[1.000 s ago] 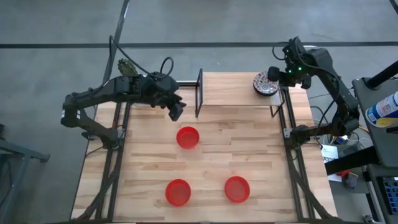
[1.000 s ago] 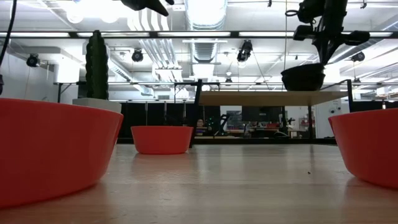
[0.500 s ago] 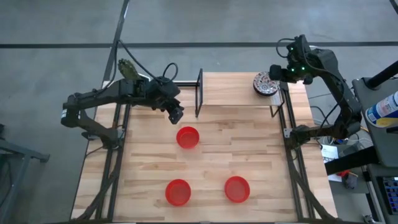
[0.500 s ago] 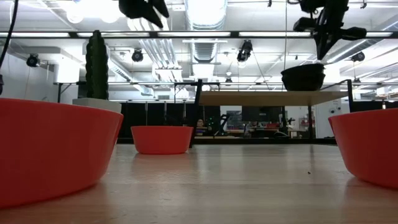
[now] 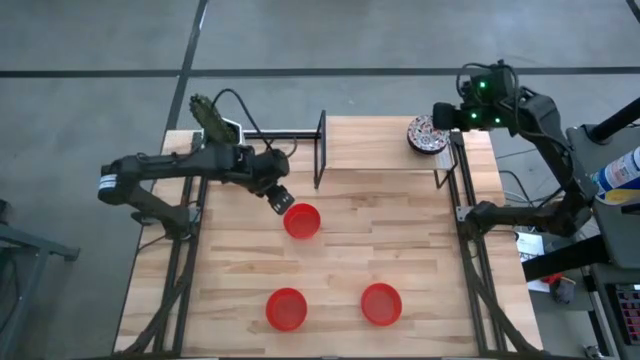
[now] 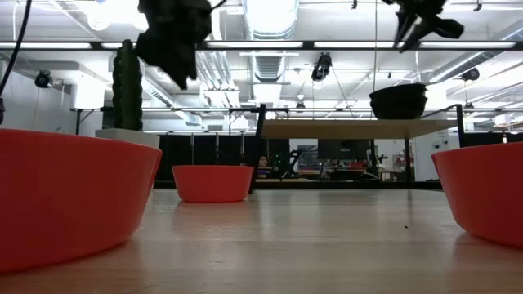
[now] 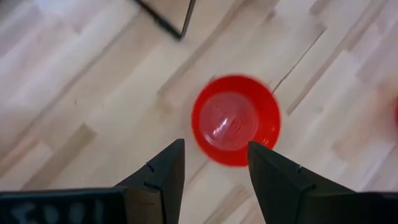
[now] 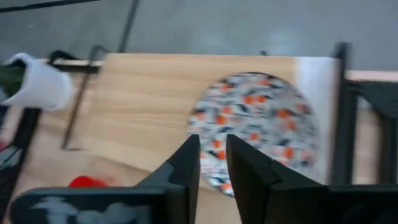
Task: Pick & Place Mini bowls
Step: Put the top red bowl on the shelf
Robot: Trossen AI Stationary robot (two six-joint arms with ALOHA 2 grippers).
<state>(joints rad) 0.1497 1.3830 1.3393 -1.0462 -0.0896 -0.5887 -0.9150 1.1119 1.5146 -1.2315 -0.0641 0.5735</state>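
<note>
The pale butcher-block wooden table (image 5: pixel 330 250) carries a raised wooden shelf (image 5: pixel 385 143) on a black frame along its 12 o'clock edge, and over the last second both arms have moved. The right gripper (image 5: pixel 447 117), which a second ago was closed beside the white floral-patterned mini bowl (image 5: pixel 427 134), has risen and is opening above it; the bowl sits alone on the shelf's right end, and looks like that arm's next pick. Its fingers (image 8: pixel 188 163) stand only narrowly apart, holding nothing. The left gripper (image 5: pixel 278 198) has swung down from beside the shelf to hover just at 10 o'clock of the nearest glossy red mini bowl (image 5: pixel 302 221), fingers (image 7: pixel 163 172) part open and empty, which suggests this bowl is the next pick. Two more red mini bowls (image 5: pixel 287 309) wait near 6 o'clock. The white pot with green cactus (image 5: pixel 207 114) at the 10 o'clock corner is partly covered by the left arm. Only one patterned bowl shows; whether others are stacked beneath it cannot be told.
</note>
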